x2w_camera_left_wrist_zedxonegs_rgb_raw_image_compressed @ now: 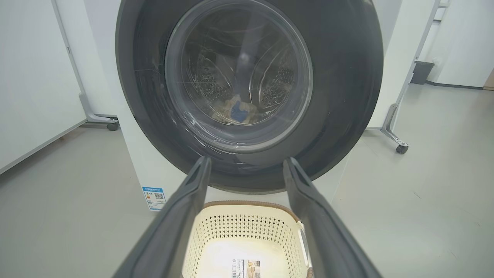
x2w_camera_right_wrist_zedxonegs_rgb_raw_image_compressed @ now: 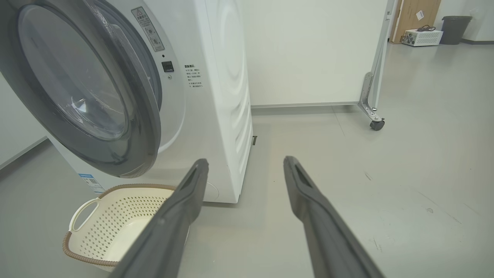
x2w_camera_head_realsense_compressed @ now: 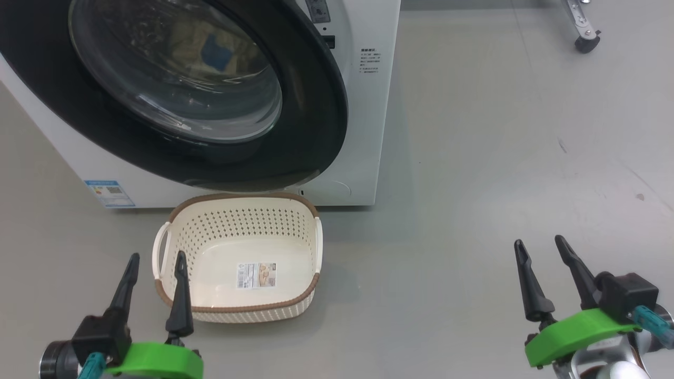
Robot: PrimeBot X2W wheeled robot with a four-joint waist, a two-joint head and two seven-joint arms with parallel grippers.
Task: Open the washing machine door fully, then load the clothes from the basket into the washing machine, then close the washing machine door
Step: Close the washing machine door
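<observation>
The white washing machine (x2w_camera_head_realsense_compressed: 363, 131) fills the upper left of the head view. Its door (x2w_camera_head_realsense_compressed: 316, 105), black-rimmed with a domed glass, lies over the opening. Through the glass (x2w_camera_left_wrist_zedxonegs_rgb_raw_image_compressed: 239, 77) I see the clothes (x2w_camera_left_wrist_zedxonegs_rgb_raw_image_compressed: 239, 110), pale yellow with a blue patch, lying in the steel drum. The cream basket (x2w_camera_head_realsense_compressed: 242, 202) stands on the floor just in front of the door, with nothing in it but a label sticker. My left gripper (x2w_camera_head_realsense_compressed: 157, 254) is open beside the basket's left handle. My right gripper (x2w_camera_head_realsense_compressed: 539, 240) is open over bare floor, far right of the basket.
Grey floor stretches to the right of the machine. A wheeled metal frame leg with a caster (x2w_camera_head_realsense_compressed: 585, 42) stands at the back right, seen also as a caster (x2w_camera_right_wrist_zedxonegs_rgb_raw_image_compressed: 376, 124) under a white partition. A dark bin (x2w_camera_right_wrist_zedxonegs_rgb_raw_image_compressed: 455, 29) is far off.
</observation>
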